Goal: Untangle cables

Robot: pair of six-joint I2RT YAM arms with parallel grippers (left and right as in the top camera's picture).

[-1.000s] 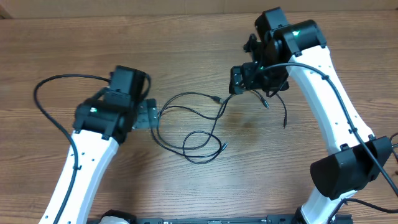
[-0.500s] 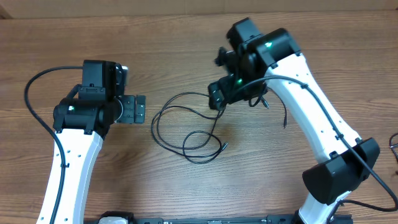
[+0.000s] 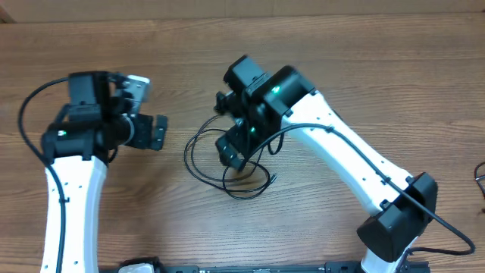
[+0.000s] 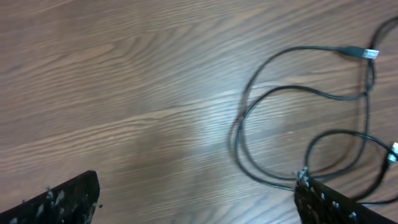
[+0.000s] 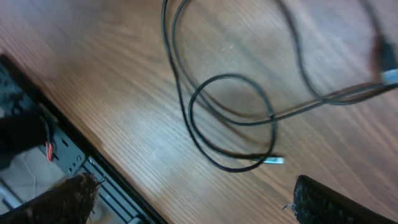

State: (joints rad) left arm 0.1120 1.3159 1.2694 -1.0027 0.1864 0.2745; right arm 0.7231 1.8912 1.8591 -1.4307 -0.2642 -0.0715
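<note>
The table [image 3: 364, 68] is brown wood with wavy grain, smooth and a little shiny. The cables [image 5: 273, 134] are thin, black and smooth, with small silvery plugs [image 5: 275, 160]. Both arms [image 3: 341, 152] have shiny white plastic shells. The left end effector [image 3: 158, 132] has dull black fingers [image 4: 59, 199] with pale scratches.

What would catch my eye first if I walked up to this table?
Two white robot arms, the left arm and the right arm, reach over a wooden table. Near its middle lies a loose tangle of thin black cables, looped over one another. The right tool hangs open high above the loops, and the left tool is open too, off to their left.
</note>
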